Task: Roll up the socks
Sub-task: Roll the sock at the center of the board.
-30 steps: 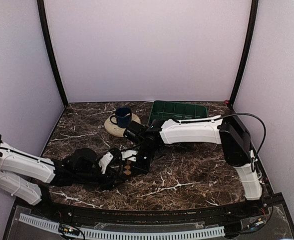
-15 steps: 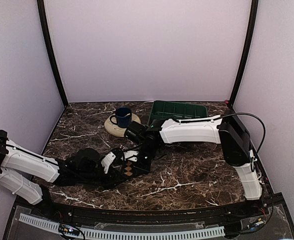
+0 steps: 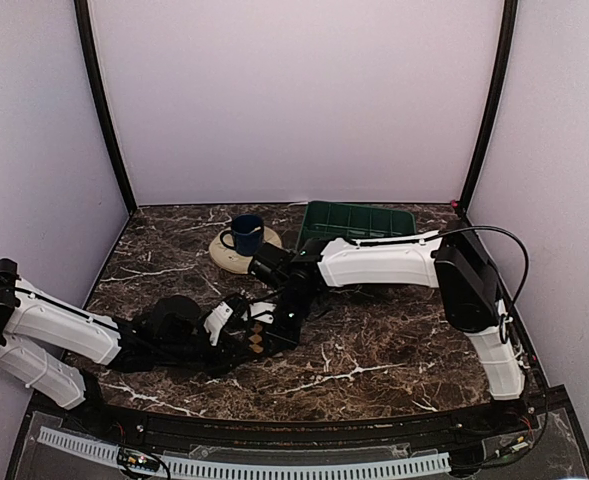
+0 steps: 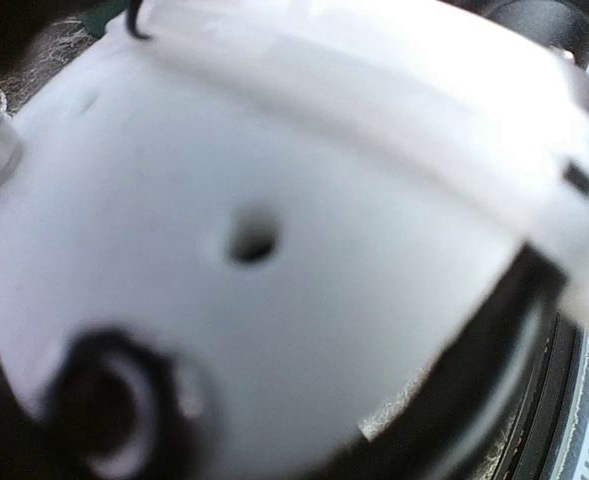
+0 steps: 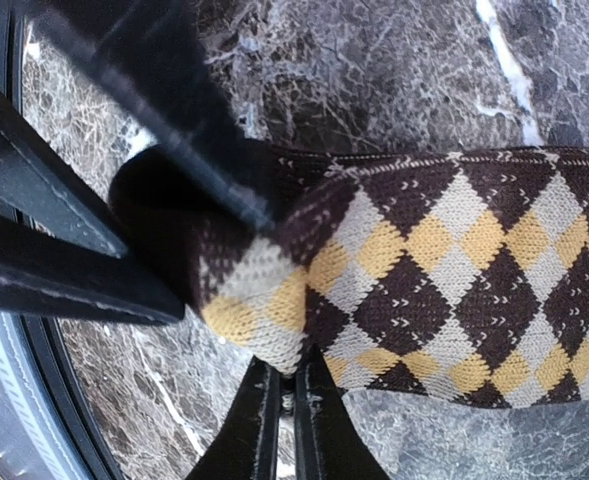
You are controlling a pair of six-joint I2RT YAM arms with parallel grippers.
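Brown argyle sock (image 5: 454, 270) pinched in right claw (image 5: 292, 378).

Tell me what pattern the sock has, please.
Argyle: beige and yellow diamonds on dark brown. The sock shows best in the right wrist view.

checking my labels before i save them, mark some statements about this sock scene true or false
1. The blue mug stands on a round tan coaster. True.
2. The argyle sock lies in the green tray. False: it lies on the marble table, near the front.
3. The right gripper is wide open. False: its fingers are together at the sock's edge.
4. The sock shows brown, beige and yellow diamonds. True.
5. The left wrist view shows the sock clearly. False: a blurred white part fills it.
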